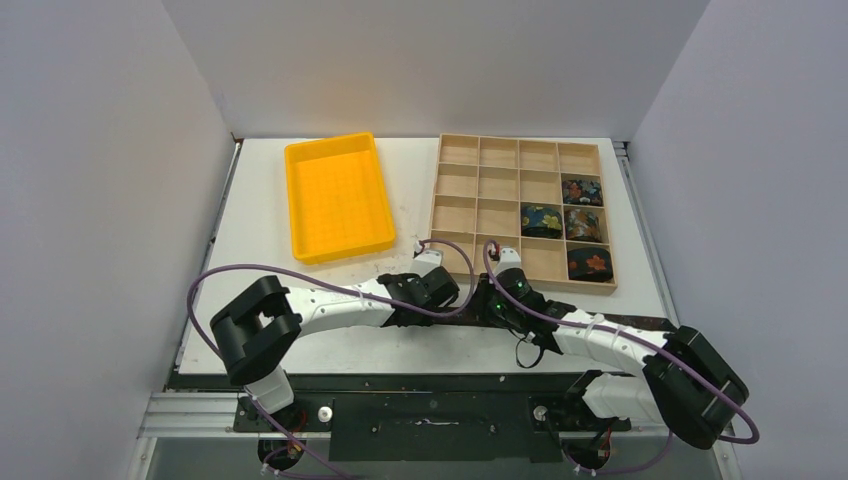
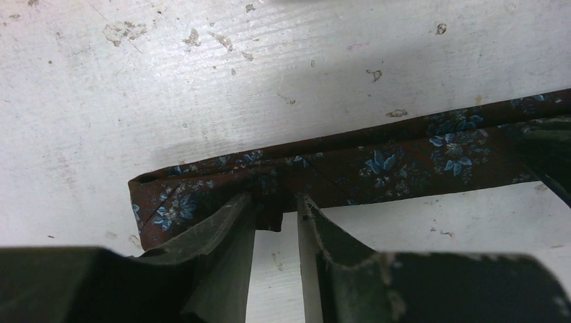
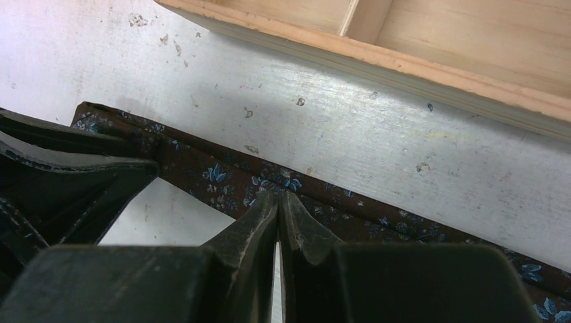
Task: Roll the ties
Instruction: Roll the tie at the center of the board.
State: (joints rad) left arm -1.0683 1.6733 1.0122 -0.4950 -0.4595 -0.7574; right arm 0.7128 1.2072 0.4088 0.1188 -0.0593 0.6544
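The tie point(image 2: 404, 158), brown with blue flowers, lies flat on the table point(image 2: 202, 81), just at 6 o'clock of the wooden tray point(image 3: 404, 64). Soft, light and limp, it probably needs pinching at its folded end. The left gripper point(image 2: 276, 205), narrowly parted, is over that end's near edge. The right gripper point(image 3: 279, 196) is pressed together on the edge farther along.

This is a robotics lab test cell: plain white walls point(image 1: 100, 150) box in a scuffed white table point(image 1: 250, 220) on three sides. The left arm point(image 1: 330, 305) and right arm point(image 1: 600, 340) are bolted to a metal rail point(image 1: 430, 410) at its near edge, with purple cables point(image 1: 200, 290) looping off them. A yellow bin point(image 1: 338, 195) and a wooden tray point(image 1: 519, 168) are the only furnishings.
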